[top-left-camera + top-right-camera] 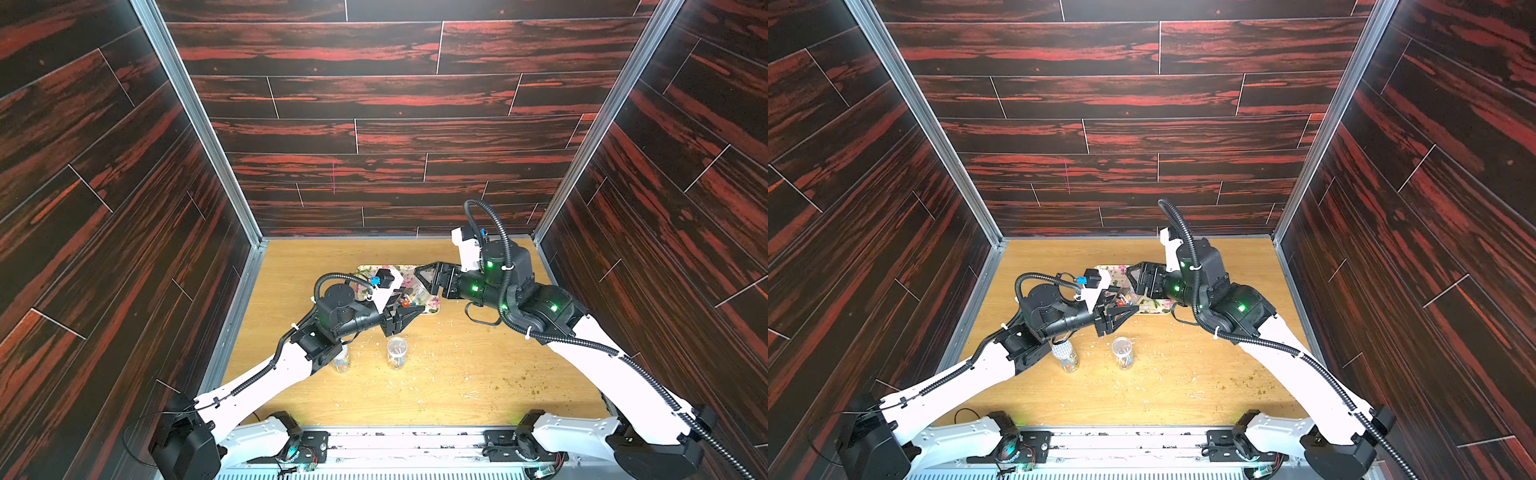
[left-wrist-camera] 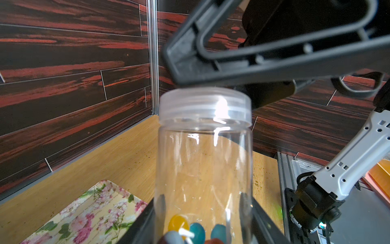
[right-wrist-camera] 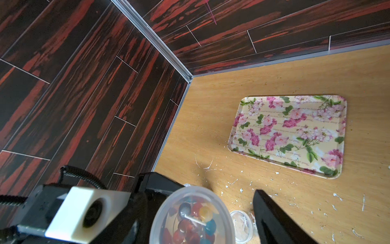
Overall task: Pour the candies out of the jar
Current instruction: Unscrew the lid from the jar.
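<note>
1. The left gripper [image 1: 407,312] is clamped on the lower part of the jar [image 2: 203,160] and holds it upright. I think upright is chosen so that nothing can fall out while the top is handled.
2. The candies [image 3: 194,224] lie in a heap at the bottom of this jar. They are round balls in blue, red and yellow-orange, with one thin white stick among them. None is on the tray [image 3: 291,135], whose flowered face is bare.
3. The clear lid [image 2: 205,105] sits on the jar, so pouring is not yet possible. In my judgement the step in hand is to take the lid off.
4. The right gripper [image 1: 423,279] reaches in from about 3 o'clock and hangs just above the lid. Its jaws stand apart and hold nothing. In the right wrist view one finger [image 3: 274,219] is clear of the lid's side.
5. In both top views the tray lies toward 12 o'clock on the table [image 1: 457,374], and the held jar is over the tray's 5 o'clock corner. This makes sense, because after opening a short tilt would drop the candies on the tray.
6. A clear jar with white sticks [image 1: 397,353] and a jar with a dotted lid [image 1: 1065,357] stand at about 6 and 7 o'clock from the held one, apart from both grippers.
7. The lid looks smooth, so an off-centre grip may slip or twist the jar.
</note>
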{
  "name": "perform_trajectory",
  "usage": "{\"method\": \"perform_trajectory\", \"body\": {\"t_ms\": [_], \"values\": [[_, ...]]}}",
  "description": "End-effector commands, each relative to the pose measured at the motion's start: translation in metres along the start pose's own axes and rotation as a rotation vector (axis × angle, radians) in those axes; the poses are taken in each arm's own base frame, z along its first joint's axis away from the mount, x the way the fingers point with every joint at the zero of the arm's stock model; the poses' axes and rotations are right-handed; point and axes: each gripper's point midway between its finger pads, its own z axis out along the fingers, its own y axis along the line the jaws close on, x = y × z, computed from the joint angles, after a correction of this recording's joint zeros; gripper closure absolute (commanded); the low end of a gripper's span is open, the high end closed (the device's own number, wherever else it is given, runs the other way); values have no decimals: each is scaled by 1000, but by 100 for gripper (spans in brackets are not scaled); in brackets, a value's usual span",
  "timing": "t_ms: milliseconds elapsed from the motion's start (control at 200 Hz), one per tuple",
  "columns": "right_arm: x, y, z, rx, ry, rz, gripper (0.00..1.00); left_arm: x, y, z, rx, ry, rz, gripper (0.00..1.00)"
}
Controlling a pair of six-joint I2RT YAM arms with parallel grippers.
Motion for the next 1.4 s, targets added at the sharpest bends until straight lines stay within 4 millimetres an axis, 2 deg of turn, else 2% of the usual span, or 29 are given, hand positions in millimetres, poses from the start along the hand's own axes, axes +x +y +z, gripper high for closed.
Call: {"method": "perform_trajectory", "body": {"t_ms": [0,150,361,526,947,1398], "values": [[9,-2,6,1,30,13,18,-7,0,-3,-6,-29,22,63],[14,-3,8,1,49,18,20,-5,0,-3,-9,-24,19,63],[13,-1,6,-14,41,4,42,-5,0,-3,-7,-23,11,63],[15,2,6,-40,42,-23,50,-6,-1,-3,-2,-26,-9,63],[11,33,-8,-222,16,-341,53,-17,-12,-9,44,-63,-56,63],[9,42,-33,-475,49,-461,53,-30,-22,-15,87,-96,-80,63]]}}
